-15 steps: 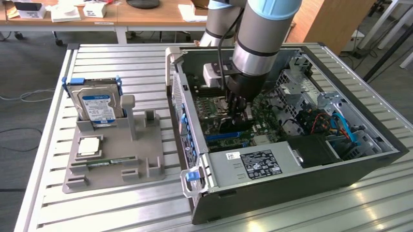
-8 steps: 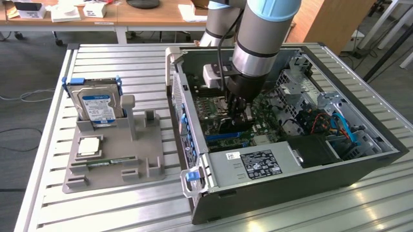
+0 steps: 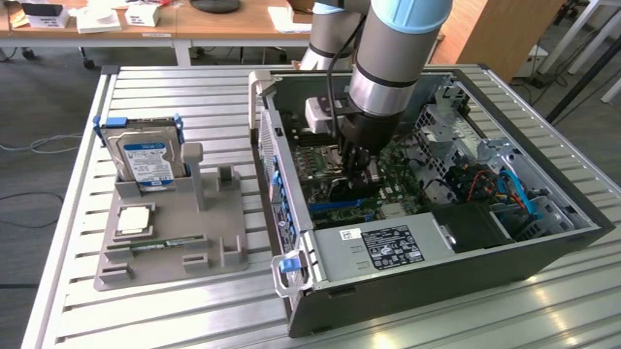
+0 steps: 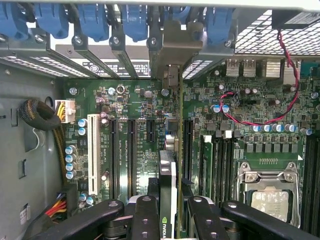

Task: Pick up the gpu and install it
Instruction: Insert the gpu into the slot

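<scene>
The gpu [image 4: 167, 172] is a thin dark card seen edge-on, with a green logo near my fingers [image 4: 145, 215]. My gripper [image 4: 170, 207] is shut on it from both sides. Its silvery bracket [image 4: 172, 47] reaches the row of rear slot openings with blue clips [image 4: 135, 20]. The card stands upright over the green motherboard [image 4: 240, 130], between the long black expansion slots [image 4: 132, 150]. Whether its edge sits in a slot is hidden. In the exterior view my gripper [image 3: 361, 171] is deep inside the open computer case [image 3: 427, 283], with the gpu [image 3: 347, 190] dark below it.
A grey holder [image 3: 185, 243] on the slatted table at the exterior view's left carries a silver hard drive [image 3: 145, 156], a processor [image 3: 134, 218] and a memory stick [image 3: 160, 246]. Inside the case are a power supply [image 3: 388, 247], a processor socket [image 4: 267, 192] and red wires [image 4: 250, 117].
</scene>
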You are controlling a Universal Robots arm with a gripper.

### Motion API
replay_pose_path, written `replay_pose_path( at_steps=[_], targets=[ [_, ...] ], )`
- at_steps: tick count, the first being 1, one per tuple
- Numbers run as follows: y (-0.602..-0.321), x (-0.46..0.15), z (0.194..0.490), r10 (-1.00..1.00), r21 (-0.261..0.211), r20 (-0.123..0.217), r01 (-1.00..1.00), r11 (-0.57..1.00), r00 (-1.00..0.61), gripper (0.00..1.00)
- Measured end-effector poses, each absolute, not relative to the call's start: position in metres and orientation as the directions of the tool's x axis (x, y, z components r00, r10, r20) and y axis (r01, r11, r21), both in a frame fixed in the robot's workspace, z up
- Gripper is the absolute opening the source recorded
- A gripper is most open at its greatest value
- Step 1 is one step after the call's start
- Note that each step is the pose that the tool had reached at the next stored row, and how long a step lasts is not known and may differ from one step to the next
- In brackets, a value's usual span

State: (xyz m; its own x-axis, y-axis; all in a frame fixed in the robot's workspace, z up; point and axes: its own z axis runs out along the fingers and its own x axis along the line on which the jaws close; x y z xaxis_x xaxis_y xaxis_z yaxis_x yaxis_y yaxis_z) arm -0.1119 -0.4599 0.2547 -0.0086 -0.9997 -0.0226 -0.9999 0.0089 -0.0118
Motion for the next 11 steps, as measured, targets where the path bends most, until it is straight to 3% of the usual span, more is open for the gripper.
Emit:
replay_pose_path(
  at_steps=[11],
  targets=[
    [-0.4598,-0.1121,0.253,-1.0,-0.012,-0.023,-1.0,0.009,-0.009,0.27]
  ],
)
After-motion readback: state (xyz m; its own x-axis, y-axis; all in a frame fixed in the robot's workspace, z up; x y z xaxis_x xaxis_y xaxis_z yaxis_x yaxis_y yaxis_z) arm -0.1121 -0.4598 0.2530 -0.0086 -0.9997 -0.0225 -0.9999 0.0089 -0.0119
